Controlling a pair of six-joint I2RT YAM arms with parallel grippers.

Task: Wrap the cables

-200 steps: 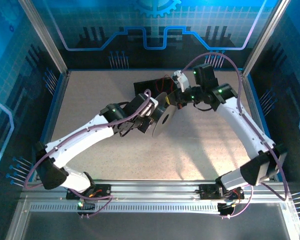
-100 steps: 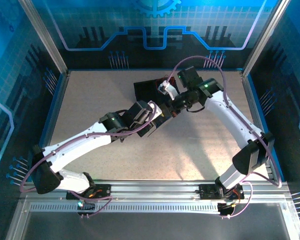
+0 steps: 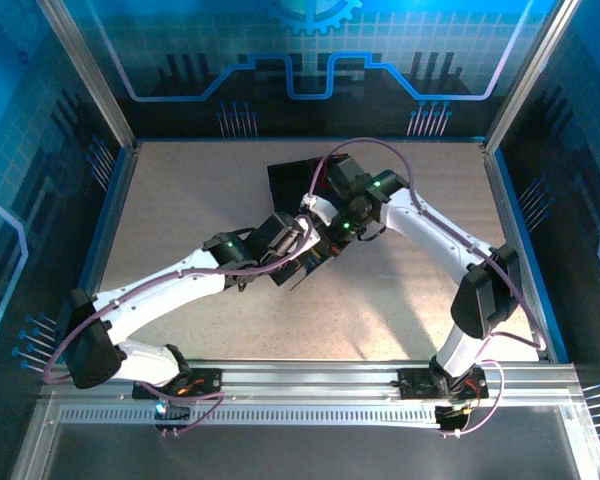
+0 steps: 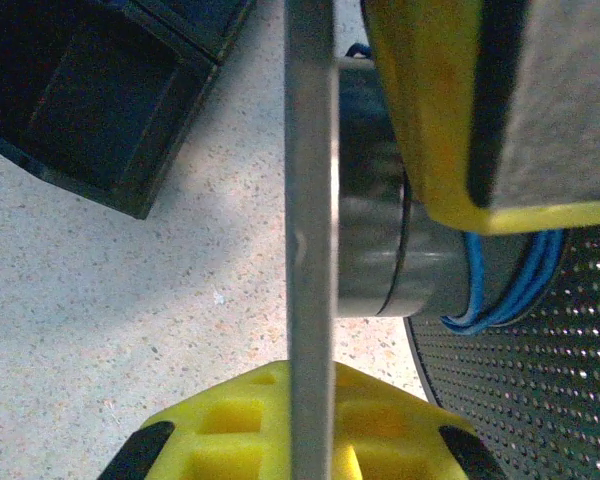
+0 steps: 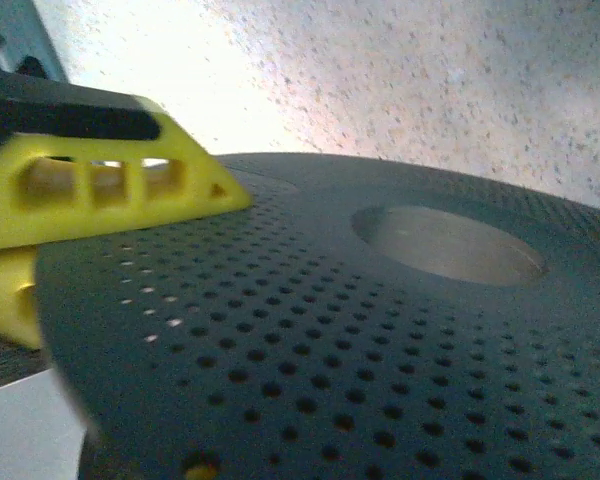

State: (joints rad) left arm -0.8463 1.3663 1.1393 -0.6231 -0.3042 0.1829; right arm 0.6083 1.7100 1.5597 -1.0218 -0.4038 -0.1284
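Both arms met mid-table (image 3: 400, 290), wrists nose to nose over 1 spool (image 4: 370, 230). Obstructions: 1 black tray (image 4: 100, 100) sat just beyond the grippers on the far side, close to the spool, so little room behind it. L arm (image 3: 170, 290) and R arm (image 3: 440, 235) crowded each other at the tips, and in the top view their wrists covered nearly all of the spool. Spool had 2 flanges: 1 plain grey one (image 4: 310, 200) seen edge-on and 1 dark perforated one (image 5: 330, 350) w/ 1 round centre hole (image 5: 448, 243). L gripper (image 4: 380, 320) was clamped down on the spool: 1 yellow finger on each side of the rim, grey flange running between them. R gripper (image 5: 100, 245) was closed, fingers over the hub, mostly hidden behind the perforated flange; couldn't tell if it pinched the flange or anything else. Blue cable (image 4: 510, 295) was on the hub, a few turns packed side by side against the perforated flange, right under the R finger.
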